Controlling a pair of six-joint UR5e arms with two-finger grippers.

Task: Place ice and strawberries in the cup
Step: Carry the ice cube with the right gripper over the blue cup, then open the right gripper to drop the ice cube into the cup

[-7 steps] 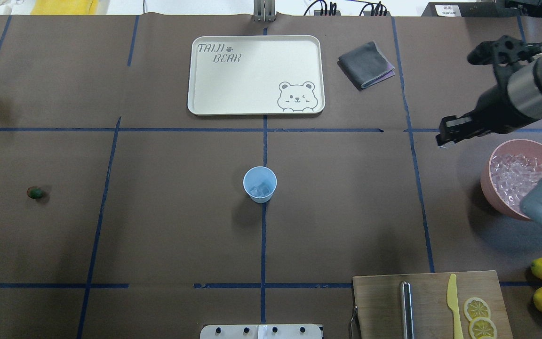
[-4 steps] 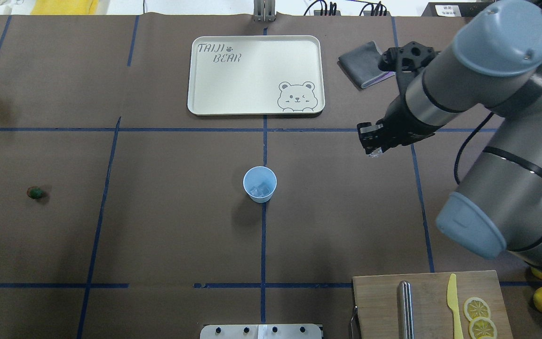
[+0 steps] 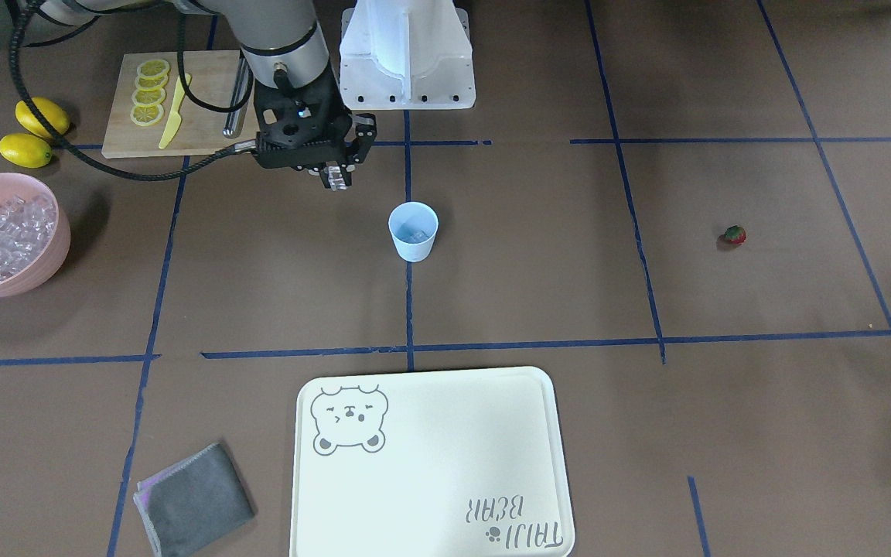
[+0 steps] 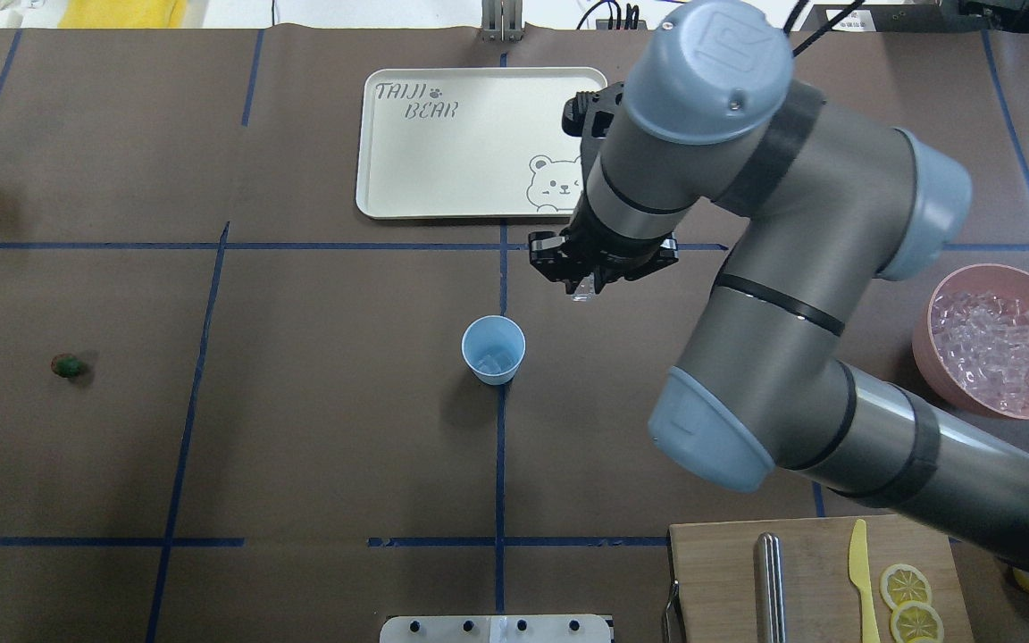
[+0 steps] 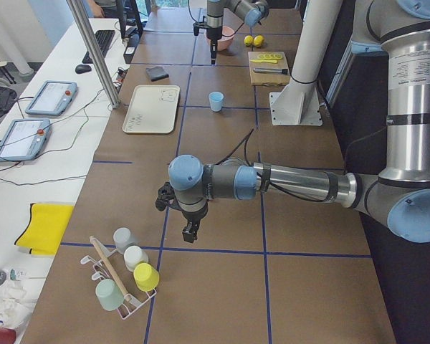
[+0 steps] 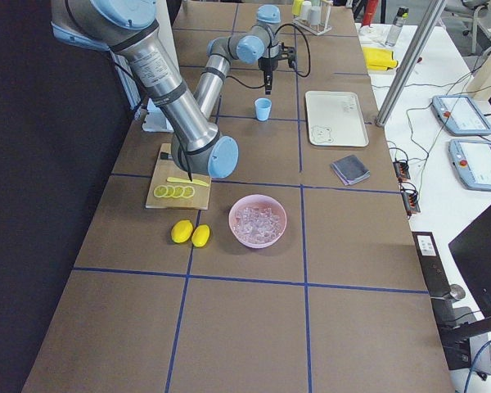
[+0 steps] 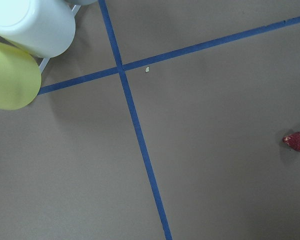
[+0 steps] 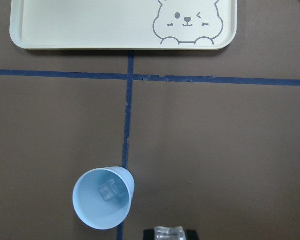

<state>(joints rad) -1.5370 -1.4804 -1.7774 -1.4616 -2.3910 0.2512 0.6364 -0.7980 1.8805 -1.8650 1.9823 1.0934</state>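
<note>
The pale-blue cup stands upright at the table's centre, and a few ice cubes lie in its bottom. My right gripper hangs above the table, a little beyond and to the right of the cup, shut on one clear ice cube. More ice fills the pink bowl at the right edge. The strawberry lies alone far to the left of the table. The exterior left view alone shows my left gripper, over the near end of the table; I cannot tell its state.
A cream bear tray lies beyond the cup, with a folded grey cloth beside it. A cutting board holds lemon slices, a yellow knife and a metal tool, with two lemons next to it. A rack of cups stands at the left end.
My right arm has swung left from beside the pink bowl to a spot near the cup, carrying the ice cube. The cup and strawberry have not moved.
</note>
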